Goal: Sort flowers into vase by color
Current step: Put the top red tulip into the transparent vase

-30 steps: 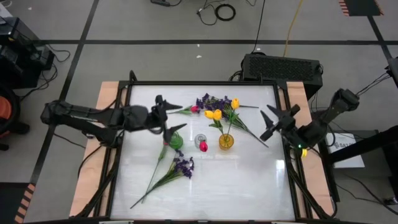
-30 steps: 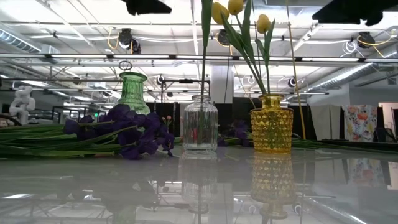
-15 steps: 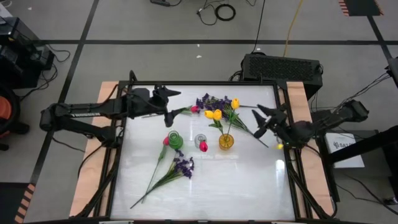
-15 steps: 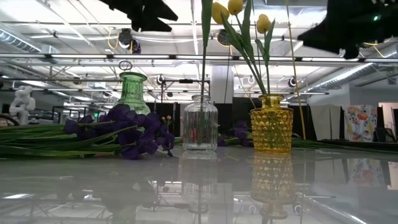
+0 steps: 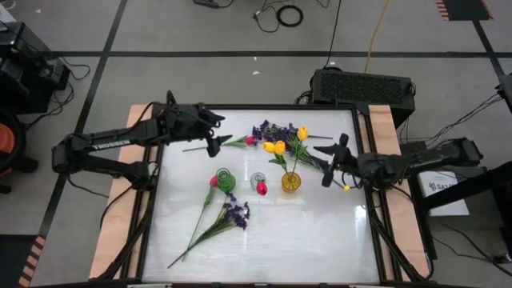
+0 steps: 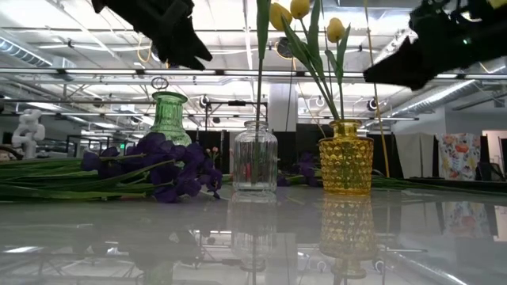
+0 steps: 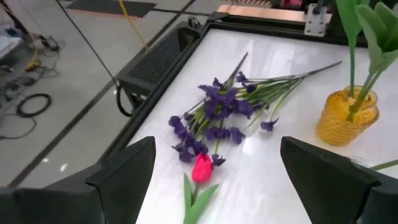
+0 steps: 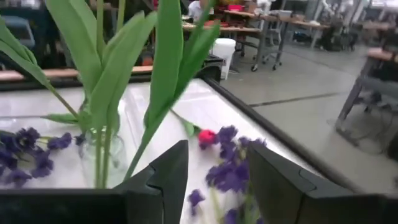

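left gripper (image 5: 213, 144) wide, empty, above pink tulip (image 7: 201, 168) | right gripper (image 5: 327, 162) part open, empty, beside yellow vase (image 5: 291, 182)

2 matte black jointed arms, each with a wedge-fingered end effector (image 5: 213, 133), white lettering on the left.

High view: steeply down over the whole table (image 5: 264, 240). Low view: level at table-top height, close to the yellow vase (image 6: 346, 157), facing the room. Left wrist view: looks obliquely down, sharing that vase (image 7: 347, 115). Right wrist view: near-level, close behind tulip leaves (image 8: 165, 68).
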You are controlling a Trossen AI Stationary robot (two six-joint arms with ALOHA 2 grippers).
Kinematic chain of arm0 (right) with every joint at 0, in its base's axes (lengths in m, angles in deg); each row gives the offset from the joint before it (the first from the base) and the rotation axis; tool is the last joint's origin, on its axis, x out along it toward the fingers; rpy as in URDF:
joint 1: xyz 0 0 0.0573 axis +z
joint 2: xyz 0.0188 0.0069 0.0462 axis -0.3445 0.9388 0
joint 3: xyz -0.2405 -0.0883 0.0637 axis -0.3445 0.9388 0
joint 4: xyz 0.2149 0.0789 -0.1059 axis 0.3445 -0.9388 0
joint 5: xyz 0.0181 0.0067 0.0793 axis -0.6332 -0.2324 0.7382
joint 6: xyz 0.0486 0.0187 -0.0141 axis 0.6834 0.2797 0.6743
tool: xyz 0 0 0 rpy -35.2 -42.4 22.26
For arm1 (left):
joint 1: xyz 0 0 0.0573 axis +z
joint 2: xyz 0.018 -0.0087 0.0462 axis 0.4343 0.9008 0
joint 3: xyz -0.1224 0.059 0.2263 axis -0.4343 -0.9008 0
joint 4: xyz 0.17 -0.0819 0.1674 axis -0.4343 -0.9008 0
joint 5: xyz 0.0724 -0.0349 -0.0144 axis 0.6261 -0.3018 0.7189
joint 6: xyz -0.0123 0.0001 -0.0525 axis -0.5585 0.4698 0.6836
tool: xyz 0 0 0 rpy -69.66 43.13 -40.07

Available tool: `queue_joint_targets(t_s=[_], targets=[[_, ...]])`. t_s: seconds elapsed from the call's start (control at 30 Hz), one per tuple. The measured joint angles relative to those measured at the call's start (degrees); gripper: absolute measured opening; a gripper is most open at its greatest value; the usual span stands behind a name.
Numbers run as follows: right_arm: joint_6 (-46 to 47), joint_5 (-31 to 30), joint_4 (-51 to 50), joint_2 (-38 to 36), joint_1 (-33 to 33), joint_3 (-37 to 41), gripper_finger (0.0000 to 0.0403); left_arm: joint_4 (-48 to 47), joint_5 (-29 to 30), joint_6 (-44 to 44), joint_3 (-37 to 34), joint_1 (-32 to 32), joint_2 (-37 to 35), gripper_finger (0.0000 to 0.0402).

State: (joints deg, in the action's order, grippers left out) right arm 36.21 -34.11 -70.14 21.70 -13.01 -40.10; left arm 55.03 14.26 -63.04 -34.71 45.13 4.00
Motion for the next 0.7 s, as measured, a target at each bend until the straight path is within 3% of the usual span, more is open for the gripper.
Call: queue_joint_targets(t_s=[0.27, 0.47, 0.7], targets=[[-9.05, 4.14, -16.74, -0.02, -8.85, -12.13, 0.0155, -0.33, -5.13, -2.14, -0.02, 7.95, 7.81, 0.0352], [-7.33, 14.56, -24.32, 0.33, -14.9, -12.48, 0.0155, -0.26, -6.23, -4.42, -0.04, 11.21, 13.53, 0.0351], [-3.28, 16.4, -19.54, 0.52, -17.06, -8.25, 0.0155, -6.8, 9.39, -4.74, -0.04, 10.77, 15.26, 0.032]])
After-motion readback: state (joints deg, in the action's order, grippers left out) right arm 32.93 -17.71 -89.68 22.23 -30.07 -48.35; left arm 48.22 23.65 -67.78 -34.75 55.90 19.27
